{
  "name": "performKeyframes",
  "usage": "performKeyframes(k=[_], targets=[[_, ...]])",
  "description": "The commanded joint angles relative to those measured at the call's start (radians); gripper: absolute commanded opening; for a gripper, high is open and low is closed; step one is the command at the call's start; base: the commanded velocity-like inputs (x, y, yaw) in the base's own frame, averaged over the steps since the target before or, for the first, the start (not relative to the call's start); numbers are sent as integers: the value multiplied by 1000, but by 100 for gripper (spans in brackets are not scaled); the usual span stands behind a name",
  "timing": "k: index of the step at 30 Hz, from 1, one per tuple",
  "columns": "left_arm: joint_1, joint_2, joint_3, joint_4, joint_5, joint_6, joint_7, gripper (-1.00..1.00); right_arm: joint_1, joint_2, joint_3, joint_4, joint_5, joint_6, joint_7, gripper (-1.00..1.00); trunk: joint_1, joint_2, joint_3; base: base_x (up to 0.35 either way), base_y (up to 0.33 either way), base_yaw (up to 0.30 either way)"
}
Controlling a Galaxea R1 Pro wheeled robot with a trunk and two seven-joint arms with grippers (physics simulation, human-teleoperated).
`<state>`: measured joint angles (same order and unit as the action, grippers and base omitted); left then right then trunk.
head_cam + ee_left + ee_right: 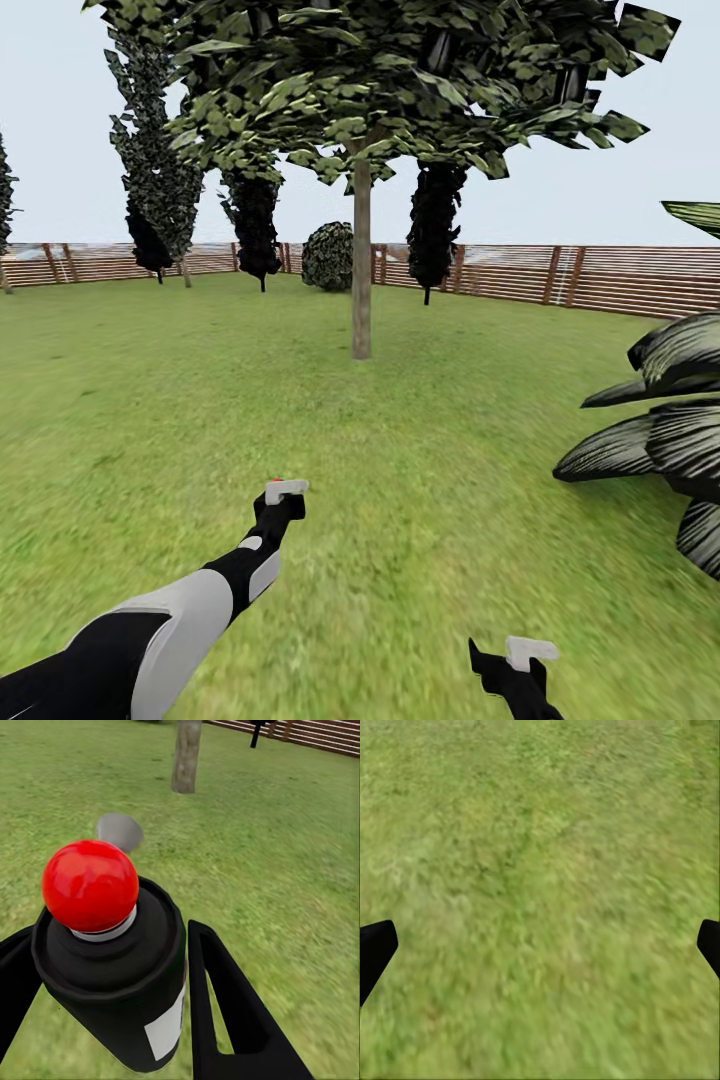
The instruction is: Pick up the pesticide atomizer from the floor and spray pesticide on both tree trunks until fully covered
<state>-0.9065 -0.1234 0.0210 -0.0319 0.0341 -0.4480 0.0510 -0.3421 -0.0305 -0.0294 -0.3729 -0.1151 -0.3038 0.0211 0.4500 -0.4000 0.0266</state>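
Left gripper [112, 1020]: clamped on pesticide atomizer [112, 967], red cap up. Right gripper [540, 945]: fingers spread over lawn [430, 420]. Tree trunk [361, 260] ahead, unobstructed; striped-leaf plant [660, 440] at right, fence [560, 275] behind.

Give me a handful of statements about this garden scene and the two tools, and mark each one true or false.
1. The left tool grips the atomizer. True.
2. The atomizer's button is green. False: the ball on top is red.
3. The right tool holds a second can. False: its fingers are spread wide over bare grass, holding nothing.
4. A tree trunk stands ahead of the robot on the lawn. True.
5. The fence is white metal. False: it is brown horizontal wooden slats.
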Motion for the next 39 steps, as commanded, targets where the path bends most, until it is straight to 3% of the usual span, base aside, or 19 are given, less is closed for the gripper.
performKeyframes(k=[1, 39], targets=[[0, 0, -1, 0, 0, 0, 0, -100, 0, 0, 0, 4, 0, 0, 0, 100, 0, 0, 0, 350, 12, 0], [0, -1, 0, 1, 0, 0, -2, -100, 0, -2, -1, 26, 0, 0, 0, 100, 0, 0, 0, 350, 1, 0]])
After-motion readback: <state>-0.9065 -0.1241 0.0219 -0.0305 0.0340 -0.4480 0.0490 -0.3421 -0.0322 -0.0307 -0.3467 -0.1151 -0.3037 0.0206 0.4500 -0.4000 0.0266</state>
